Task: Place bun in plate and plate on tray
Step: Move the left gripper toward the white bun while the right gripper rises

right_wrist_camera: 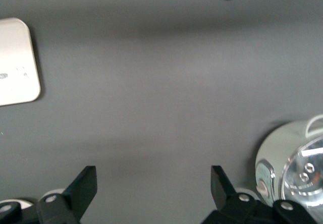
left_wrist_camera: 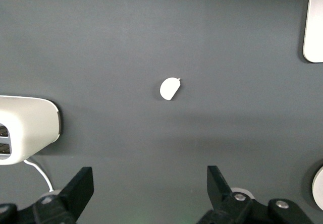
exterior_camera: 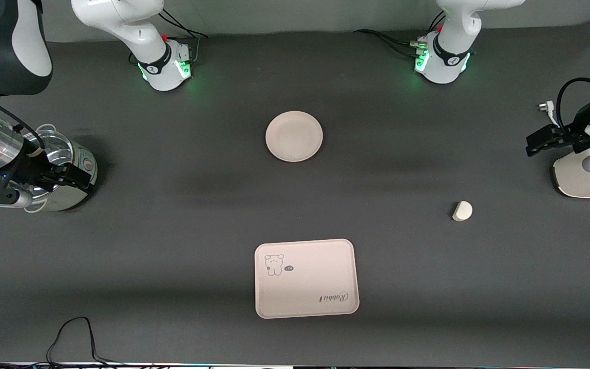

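**Starting from scratch: bun, plate, tray all apart**

Looking at the front view first, we see nothing of the task done yet. The bun [exterior_camera: 462,210] sits bare on the table toward the left arm's end, the plate [exterior_camera: 294,136] is empty mid-table nearer the robots' bases, and the tray [exterior_camera: 306,278] lies empty nearer the front camera than the plate. Both steps remain: bun into plate, then plate onto tray. The left gripper [exterior_camera: 543,141] hangs up at its end of the table over a white appliance [exterior_camera: 584,177], well apart from the bun. The right gripper [exterior_camera: 67,177] is over a pale electric cooker with a clear lid at the right arm's end; we judge that arm is waiting.

Left wrist view: the left gripper [left_wrist_camera: 149,186] has its fingers spread wide w/ nothing between them. The bun [left_wrist_camera: 170,89] shows ahead of the gap, roughly centred, untouched. Corners of the tray [left_wrist_camera: 314,32] and the appliance [left_wrist_camera: 28,128] sit at the edges.

Right wrist view: the right gripper [right_wrist_camera: 154,186] is likewise spread wide & empty, over bare table. No bun here; only the tray [right_wrist_camera: 17,62] corner and the cooker [right_wrist_camera: 292,168].
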`<state>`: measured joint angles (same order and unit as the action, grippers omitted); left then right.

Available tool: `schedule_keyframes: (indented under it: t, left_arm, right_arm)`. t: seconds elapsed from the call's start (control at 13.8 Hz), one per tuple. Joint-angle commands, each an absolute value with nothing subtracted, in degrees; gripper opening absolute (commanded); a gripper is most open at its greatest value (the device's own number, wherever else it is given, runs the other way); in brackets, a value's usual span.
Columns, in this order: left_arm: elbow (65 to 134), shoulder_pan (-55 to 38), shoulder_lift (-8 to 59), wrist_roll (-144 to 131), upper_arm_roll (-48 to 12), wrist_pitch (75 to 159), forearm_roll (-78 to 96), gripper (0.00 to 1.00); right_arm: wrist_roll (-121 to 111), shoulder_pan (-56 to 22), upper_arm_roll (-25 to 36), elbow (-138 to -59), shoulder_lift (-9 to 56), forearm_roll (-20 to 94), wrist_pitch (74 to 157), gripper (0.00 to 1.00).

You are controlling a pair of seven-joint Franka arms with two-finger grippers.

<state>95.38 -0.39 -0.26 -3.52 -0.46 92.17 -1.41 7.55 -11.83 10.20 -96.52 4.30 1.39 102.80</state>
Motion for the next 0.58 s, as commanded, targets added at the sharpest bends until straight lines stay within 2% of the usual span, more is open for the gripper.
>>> schedule_keyframes:
  t: [0.0,0.51]
  left_arm:
    - [94.75,-0.18,-0.79,-2.72,-0.61,91.23,-1.58,1.00]
    - [90.62,-0.44,3.33,-2.81,-0.62,89.47,-1.67,1.00]
  right_arm:
    - [6.68,-12.74,10.28,-95.80,3.70,0.88,98.98,1.00]
    - [6.94,-12.74,10.28,-96.68,3.78,1.41,102.48,1.00]
